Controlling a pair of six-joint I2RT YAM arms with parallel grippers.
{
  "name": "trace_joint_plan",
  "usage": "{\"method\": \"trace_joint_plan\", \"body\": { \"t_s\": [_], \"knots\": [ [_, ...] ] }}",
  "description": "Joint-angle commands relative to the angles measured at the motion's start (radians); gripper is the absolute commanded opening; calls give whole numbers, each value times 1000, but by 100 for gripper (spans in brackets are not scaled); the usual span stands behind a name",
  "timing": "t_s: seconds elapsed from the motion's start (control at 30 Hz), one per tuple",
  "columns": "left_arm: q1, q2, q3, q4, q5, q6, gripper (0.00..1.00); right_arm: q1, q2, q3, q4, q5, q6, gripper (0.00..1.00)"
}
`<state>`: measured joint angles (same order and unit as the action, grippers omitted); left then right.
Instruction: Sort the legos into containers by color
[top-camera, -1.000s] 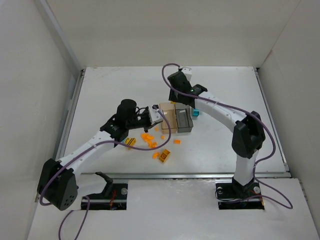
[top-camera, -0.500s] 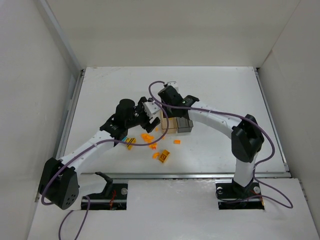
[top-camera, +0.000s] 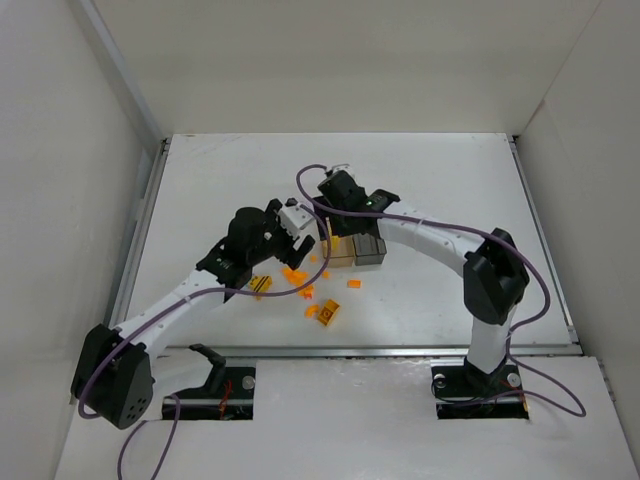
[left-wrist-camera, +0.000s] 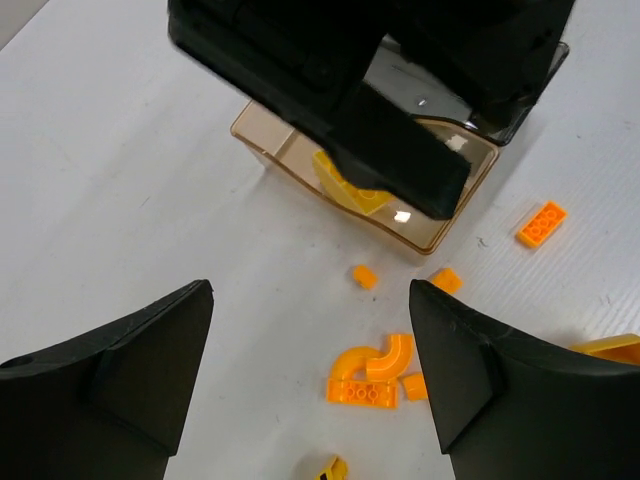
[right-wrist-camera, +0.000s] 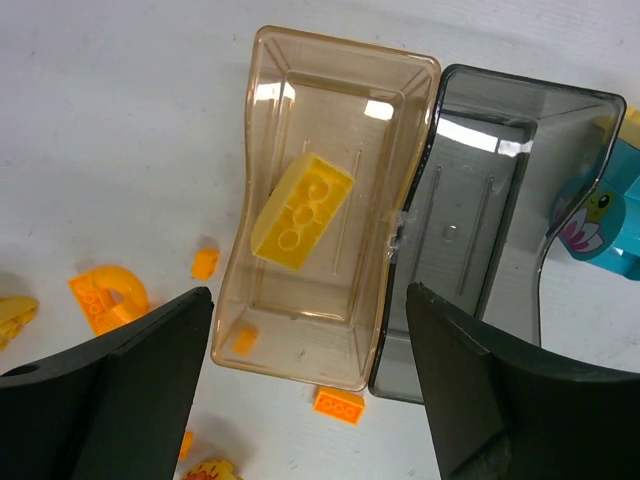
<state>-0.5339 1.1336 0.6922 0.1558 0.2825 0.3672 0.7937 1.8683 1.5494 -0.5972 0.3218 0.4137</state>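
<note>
The amber container (right-wrist-camera: 400, 130) holds a yellow lego brick (right-wrist-camera: 300, 210). The grey container (right-wrist-camera: 500, 230) beside it looks empty. My right gripper (right-wrist-camera: 308, 292) hangs open above the amber container (top-camera: 340, 250), holding nothing. My left gripper (left-wrist-camera: 310, 290) is open over loose orange legos: two curved pieces on a flat brick (left-wrist-camera: 375, 368) and small bits (left-wrist-camera: 365, 276). It sits just left of the containers in the top view (top-camera: 305, 238). A yellow black-striped lego (top-camera: 262, 285) lies near the left arm.
A teal figure piece (right-wrist-camera: 610, 225) lies to the right of the grey container. An orange brick (right-wrist-camera: 338, 405) lies a little in front of the containers. More orange and yellow legos (top-camera: 329, 312) are scattered in front. The right gripper body (left-wrist-camera: 400, 150) overhangs the amber container.
The right gripper swung from behind the containers to above the amber one and opened. The left gripper drew back a little to the left and opened.
</note>
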Motion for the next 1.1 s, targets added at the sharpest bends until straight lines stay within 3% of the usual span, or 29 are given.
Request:
{"method": "trace_joint_plan", "body": {
  "t_s": [0.0, 0.23, 0.33, 0.5, 0.73, 0.9, 1.07],
  "knots": [
    [11, -51, -23, 48, -60, -43, 76, 9, -96, -1, 22, -26, -50, 84],
    [11, -104, -78, 83, -276, -135, 79, 65, -253, -178, -12, -164, -79, 84],
    [11, -126, -101, 103, -480, -233, 79, 123, -282, -233, -36, -249, -70, 100],
    [20, -135, -137, 145, -696, -330, 80, 228, -233, -207, -117, -268, -15, 100],
    [20, -144, -184, 180, -756, -370, 81, 240, -184, -170, -154, -293, 60, 100],
    [0, -164, -206, 199, -756, -347, 81, 249, -187, -302, -34, -377, 73, 100],
    [-29, -199, -192, 170, -801, -318, 81, 249, -189, -364, 40, -365, 123, 100]
  ]
}}
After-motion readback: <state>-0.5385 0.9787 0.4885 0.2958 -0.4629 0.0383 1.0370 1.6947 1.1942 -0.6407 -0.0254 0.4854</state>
